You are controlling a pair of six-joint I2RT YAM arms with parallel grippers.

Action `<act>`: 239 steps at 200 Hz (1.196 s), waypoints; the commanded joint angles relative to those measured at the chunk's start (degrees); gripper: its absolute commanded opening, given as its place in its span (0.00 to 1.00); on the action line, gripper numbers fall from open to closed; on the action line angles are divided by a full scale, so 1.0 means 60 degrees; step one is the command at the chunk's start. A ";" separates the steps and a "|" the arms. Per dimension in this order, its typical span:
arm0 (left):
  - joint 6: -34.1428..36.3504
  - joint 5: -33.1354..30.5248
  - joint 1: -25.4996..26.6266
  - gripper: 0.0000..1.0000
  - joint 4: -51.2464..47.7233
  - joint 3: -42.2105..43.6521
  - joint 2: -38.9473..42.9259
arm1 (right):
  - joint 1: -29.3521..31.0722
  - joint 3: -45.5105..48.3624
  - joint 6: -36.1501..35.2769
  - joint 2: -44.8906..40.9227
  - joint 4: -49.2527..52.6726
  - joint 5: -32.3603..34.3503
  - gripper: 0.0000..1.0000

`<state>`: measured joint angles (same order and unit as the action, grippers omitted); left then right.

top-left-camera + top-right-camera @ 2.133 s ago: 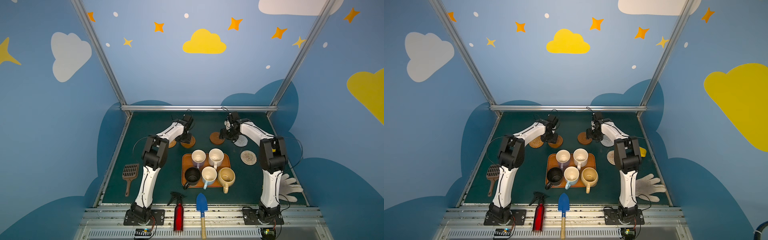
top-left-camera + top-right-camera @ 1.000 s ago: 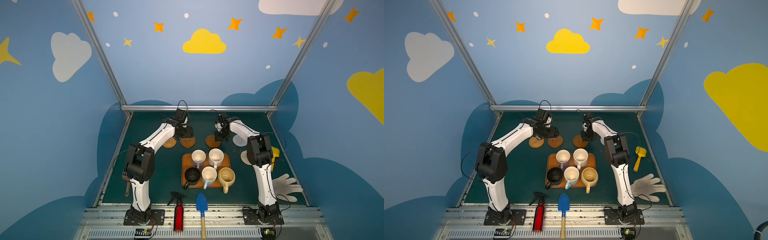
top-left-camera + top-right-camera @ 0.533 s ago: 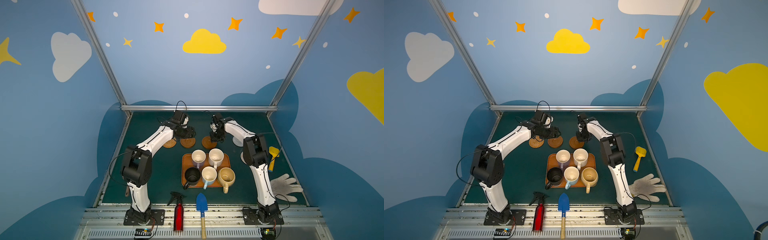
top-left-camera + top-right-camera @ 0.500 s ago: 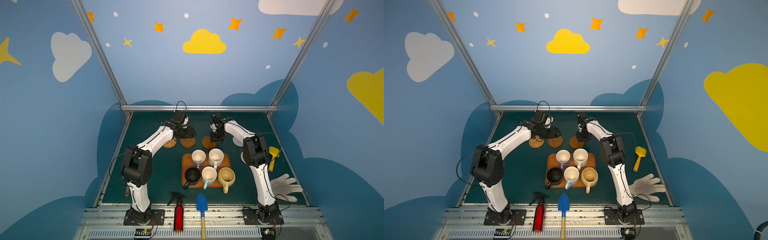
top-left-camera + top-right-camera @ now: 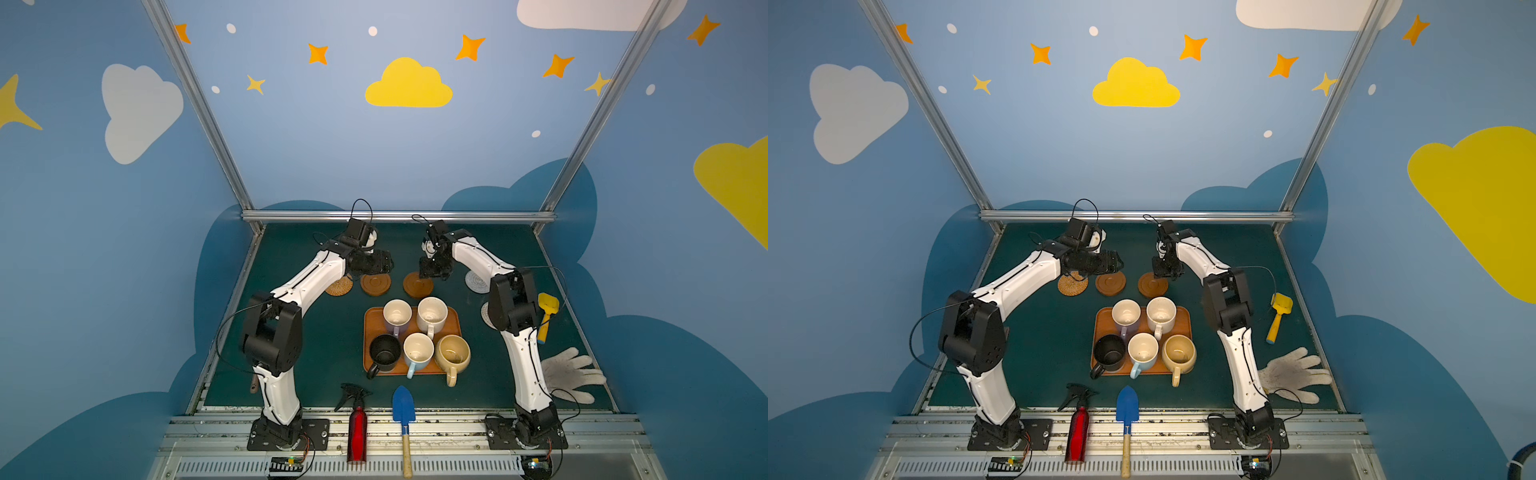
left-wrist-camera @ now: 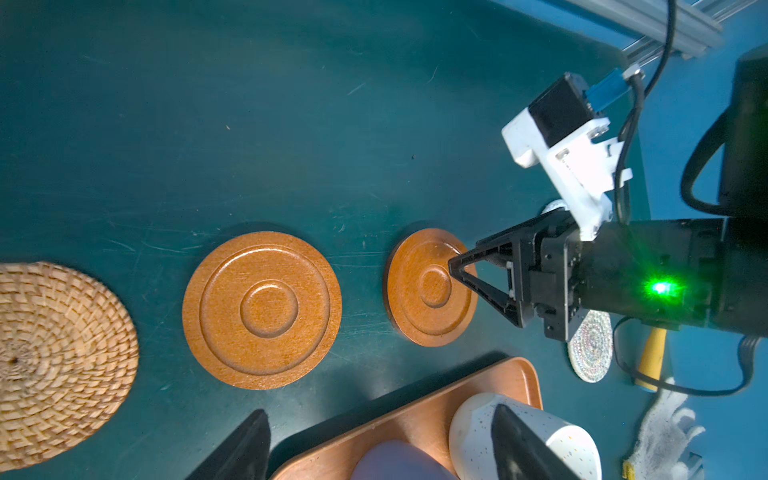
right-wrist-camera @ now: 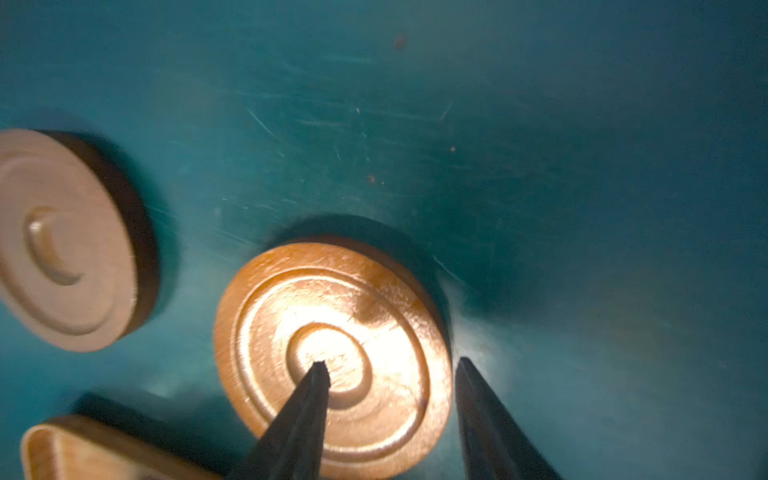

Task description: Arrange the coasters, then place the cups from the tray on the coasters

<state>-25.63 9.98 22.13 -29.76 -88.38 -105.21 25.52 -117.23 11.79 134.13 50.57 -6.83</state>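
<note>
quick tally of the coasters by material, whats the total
woven rattan coaster: 1
brown wooden coasters: 2
coiled rope coasters: 2 (one partly hidden)
total: 5

Bare mat [image 5: 324, 332] lies open left of the tray [image 5: 372, 322], and also behind the coaster row [image 5: 375, 284] as far as the back rail [image 5: 395, 216]. Five mugs [image 5: 432, 313] crowd the tray, leaving only a narrow strip between them and the coasters. A spray bottle [image 5: 357, 432] and trowel [image 5: 404, 409] block the front edge, while a scoop [image 5: 546, 309] and glove [image 5: 569, 374] clutter the right side.
</note>
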 commanded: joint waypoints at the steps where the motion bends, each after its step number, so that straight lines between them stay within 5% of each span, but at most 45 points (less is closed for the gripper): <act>1: -0.0034 -0.0070 -0.0034 0.90 -0.0044 -0.0107 0.0607 | -0.0101 -0.0253 0.0116 -0.0955 0.0344 0.0080 0.55; 11: -0.0058 0.0098 -0.0032 1.00 -0.0040 -0.0007 0.0753 | -0.0173 0.0053 0.0205 -0.1368 0.0216 0.0124 0.60; 33: -0.0030 0.0505 0.0045 1.00 -0.0079 0.0026 0.1001 | -0.0431 0.1243 0.0350 -0.2539 -0.0545 0.0277 0.84; 45: -0.0079 0.0721 0.0214 1.00 -0.0042 0.0090 0.1218 | -0.0696 0.1751 0.0416 -0.3083 -0.0776 0.0200 0.89; 114: 0.0070 0.1908 0.1828 1.00 0.0233 -0.1235 0.0367 | -0.2343 0.3571 -0.0301 -0.4231 -0.0898 0.0376 0.90; 239: 0.0891 0.0313 0.2991 1.00 -0.1662 -0.4285 -0.2157 | -0.4251 0.2825 -0.0810 -0.1791 -0.0317 0.0557 0.83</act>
<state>-22.06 13.34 39.90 -37.43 -111.79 -116.68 0.78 -97.36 7.66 121.89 47.37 -2.52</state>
